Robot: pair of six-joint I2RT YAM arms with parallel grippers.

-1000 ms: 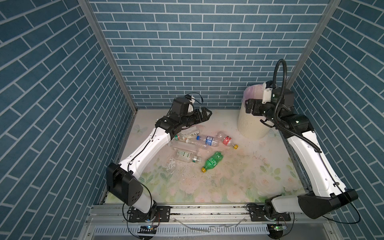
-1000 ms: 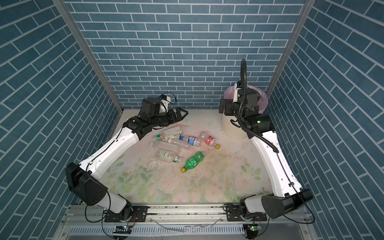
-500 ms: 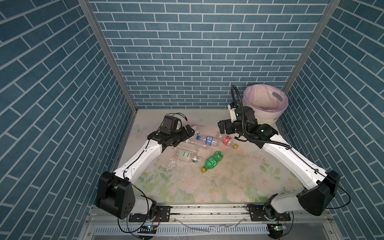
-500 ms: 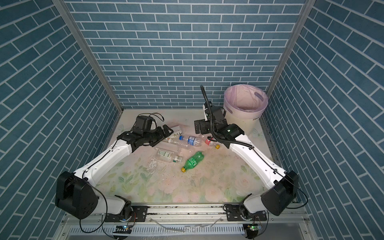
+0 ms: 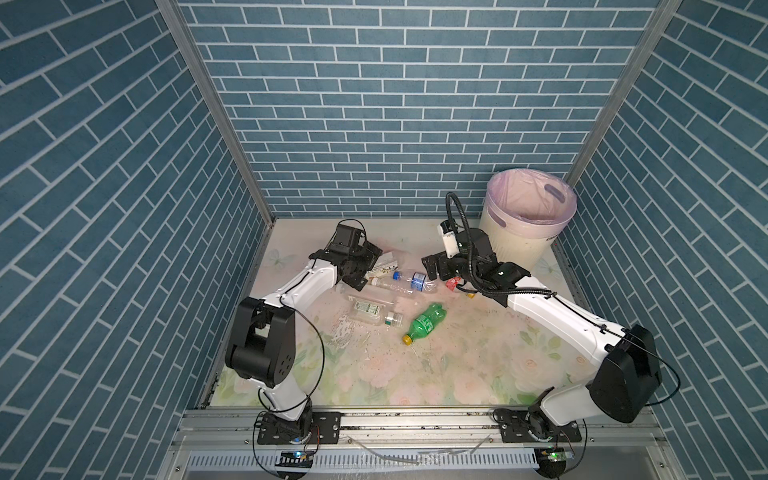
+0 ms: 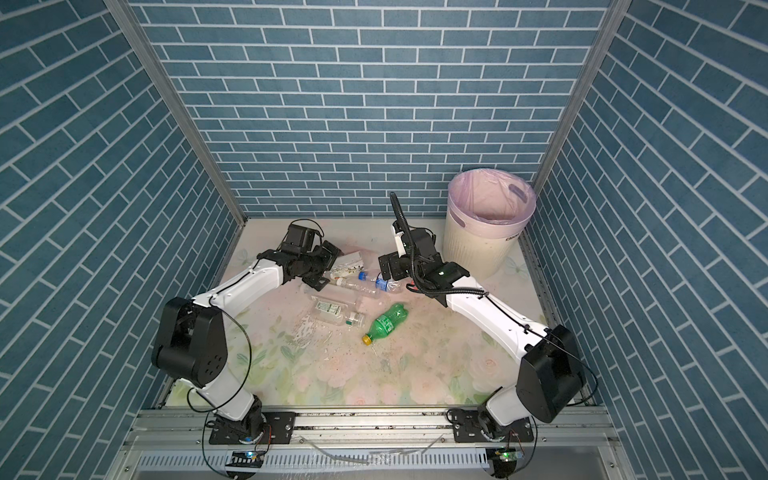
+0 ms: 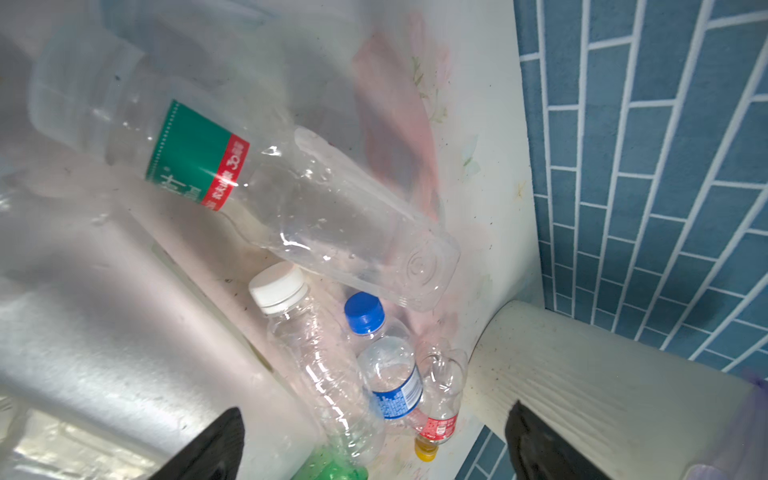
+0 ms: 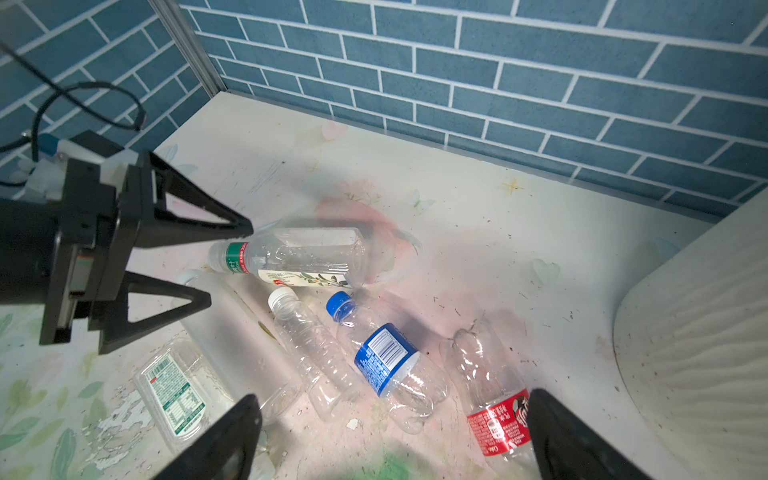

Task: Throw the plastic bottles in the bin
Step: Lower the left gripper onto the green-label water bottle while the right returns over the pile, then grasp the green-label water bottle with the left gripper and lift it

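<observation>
Your left gripper [image 5: 368, 270] and right gripper [image 5: 430, 270] are gaping empty, flanking the plastic bottles [image 5: 409, 281]. You are seemingly readying pickups for the bin [image 5: 515, 245].

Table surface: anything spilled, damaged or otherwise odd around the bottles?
Yes. Beside the flattened clear bottle, the floral table cover shows a patch of white flecks, as if the print is peeling. Dark specks are scattered nearby. The blue-label bottle looks dented.
</observation>
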